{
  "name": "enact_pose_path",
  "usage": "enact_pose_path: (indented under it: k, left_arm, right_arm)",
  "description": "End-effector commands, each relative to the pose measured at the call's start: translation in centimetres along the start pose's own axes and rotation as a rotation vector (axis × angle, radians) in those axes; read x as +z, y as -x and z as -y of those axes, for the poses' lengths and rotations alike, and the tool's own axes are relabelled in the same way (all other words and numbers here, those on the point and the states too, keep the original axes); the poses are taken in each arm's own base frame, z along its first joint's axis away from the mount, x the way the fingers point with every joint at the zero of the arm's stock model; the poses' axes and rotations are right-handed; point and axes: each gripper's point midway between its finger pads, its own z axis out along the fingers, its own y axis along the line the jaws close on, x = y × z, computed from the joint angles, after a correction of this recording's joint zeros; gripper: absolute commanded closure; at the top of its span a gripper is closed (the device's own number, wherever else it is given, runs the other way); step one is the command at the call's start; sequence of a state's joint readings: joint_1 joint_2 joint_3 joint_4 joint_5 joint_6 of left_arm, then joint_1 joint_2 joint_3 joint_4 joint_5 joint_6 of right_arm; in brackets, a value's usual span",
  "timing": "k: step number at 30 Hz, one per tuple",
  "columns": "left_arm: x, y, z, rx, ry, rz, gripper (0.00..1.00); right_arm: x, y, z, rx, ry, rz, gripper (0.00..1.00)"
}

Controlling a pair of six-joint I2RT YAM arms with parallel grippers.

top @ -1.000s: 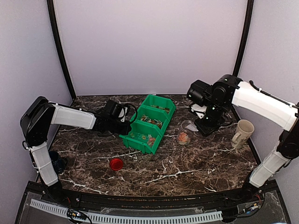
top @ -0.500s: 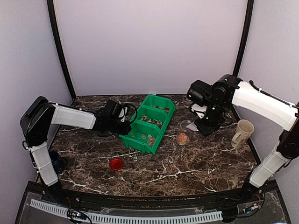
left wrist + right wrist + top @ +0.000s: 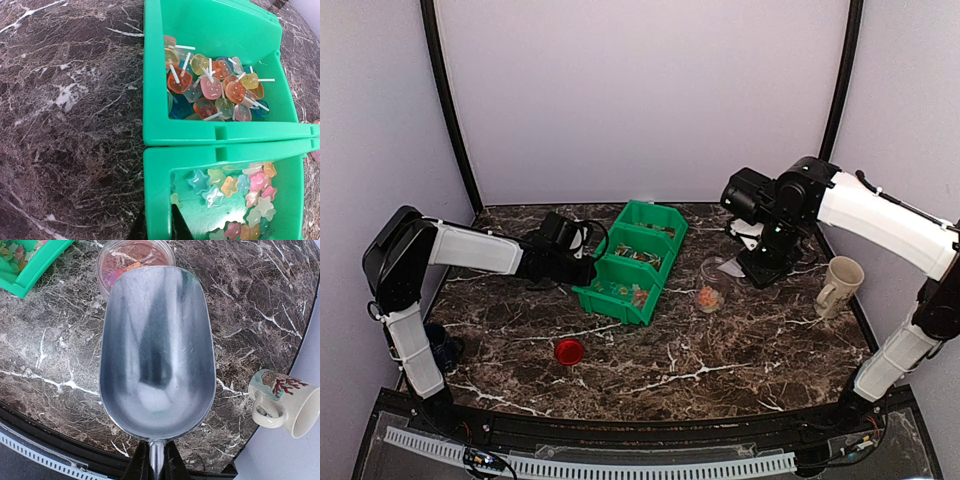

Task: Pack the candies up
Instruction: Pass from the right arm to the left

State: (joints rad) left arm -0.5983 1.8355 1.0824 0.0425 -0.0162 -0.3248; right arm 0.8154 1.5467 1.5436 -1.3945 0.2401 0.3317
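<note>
The right tool (image 3: pixel 156 462) was clamped shut on the empty scoop (image 3: pixel 157 350), its long axis pointing at the jar (image 3: pixel 132 257). The candies (image 3: pixel 230 187) lay farther left in the green bin (image 3: pixel 200 135), whose wall the left tool (image 3: pixel 159 229) pinched.

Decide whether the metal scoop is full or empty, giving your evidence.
Empty. The scoop shows only bare, smooth metal inside in the right wrist view; nothing lies in its bowl.

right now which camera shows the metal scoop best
The right wrist view: the scoop fills the frame, bowl empty, handle pinched in the right gripper. The top view shows just a small pale sliver of it near the jar. The left wrist view shows only the green bin of candies.
</note>
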Motion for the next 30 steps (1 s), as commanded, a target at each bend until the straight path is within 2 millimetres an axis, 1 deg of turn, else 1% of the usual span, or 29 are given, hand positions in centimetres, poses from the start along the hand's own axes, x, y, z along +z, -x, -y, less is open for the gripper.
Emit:
enact_pose_path:
  k: [1, 4, 8, 15, 21, 24, 25, 26, 28, 30]
  left_arm:
    - [-1.4, 5.3, 1.2, -0.009, -0.039, 0.169, 1.00]
    - [-1.4, 5.3, 1.3, -0.009, -0.043, 0.169, 1.00]
    - [-1.4, 5.3, 1.2, -0.011, -0.040, 0.170, 1.00]
    - [-1.4, 5.4, 1.3, -0.014, -0.043, 0.171, 1.00]
    - [-1.5, 5.5, 1.3, -0.014, -0.043, 0.170, 1.00]
    - [-1.5, 5.6, 1.3, -0.014, -0.041, 0.171, 1.00]
    - [-1.6, 5.7, 1.3, -0.015, -0.041, 0.172, 1.00]
    - [-1.6, 5.8, 1.4, -0.015, -0.042, 0.173, 1.00]
    - [-1.7, 5.8, 1.4, -0.014, -0.042, 0.172, 1.00]
    - [-1.7, 5.9, 1.4, -0.013, -0.040, 0.171, 1.00]
  right_arm:
    - [-0.6, 0.7, 0.2, 0.017, -0.003, 0.017, 1.00]
    - [-1.0, 1.3, 0.0, 0.013, 0.011, 0.036, 1.00]
    - [-0.9, 1.1, -0.2, 0.010, 0.019, 0.033, 1.00]
    - [-1.8, 1.6, -0.1, 0.010, 0.000, 0.099, 1.00]
    - [-3.1, 3.2, -0.1, 0.057, 0.031, 0.274, 1.00]
    - [-3.7, 4.0, 0.3, 0.093, 0.030, 0.397, 1.00]
    - [-3.5, 3.7, 0.5, 0.098, 0.026, 0.413, 1.00]
    - [-3.6, 4.2, 0.5, 0.113, 0.038, 0.465, 1.00]
    - [-3.4, 4.4, 0.5, 0.127, 0.044, 0.527, 1.00]
    - [-3.7, 4.9, 0.8, 0.153, 0.042, 0.609, 1.00]
